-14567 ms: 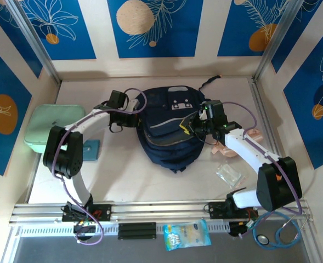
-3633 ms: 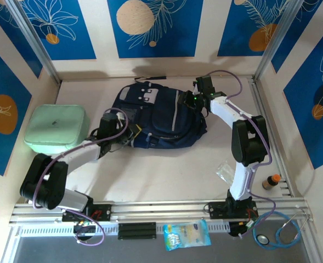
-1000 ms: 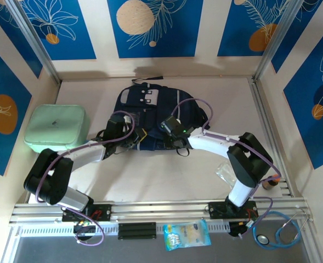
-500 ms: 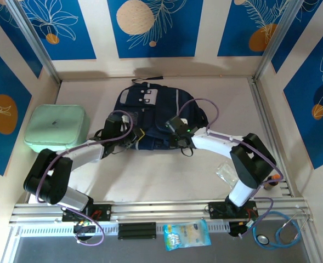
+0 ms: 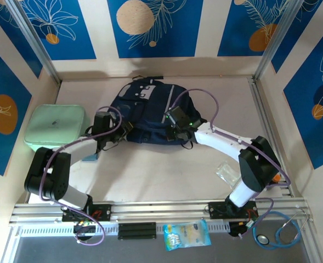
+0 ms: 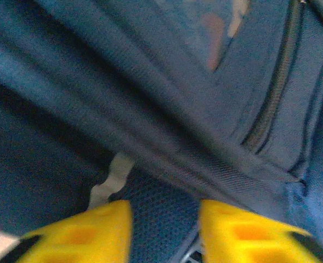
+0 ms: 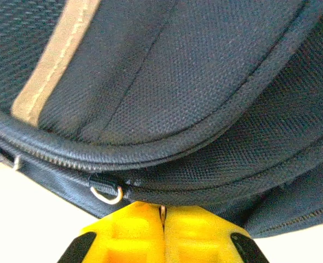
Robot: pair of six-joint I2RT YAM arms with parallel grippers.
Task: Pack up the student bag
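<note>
Packing judged barely begun: the student bag (image 5: 150, 112) is worked at its near edge.
The bag is laid flat, a mint green case (image 5: 56, 127) off its left side and a clear packet (image 5: 227, 173) lying unpacked off its near right. The left gripper (image 6: 164, 219) is parted over the bag's fabric. The right gripper (image 7: 162, 211) is clenched against the bag's zipper (image 7: 57, 159), which appears closed.

Left fingers (image 6: 84, 230) stand parted, right fingers (image 7: 134, 230) pressed together, the 2 arms reaching forward.

Mint green case (image 5: 57, 127) sits on the left. Clear plastic packet (image 5: 228, 173) near right, snack pack (image 5: 187, 235) and stethoscope (image 5: 276, 234) along the near edge.
</note>
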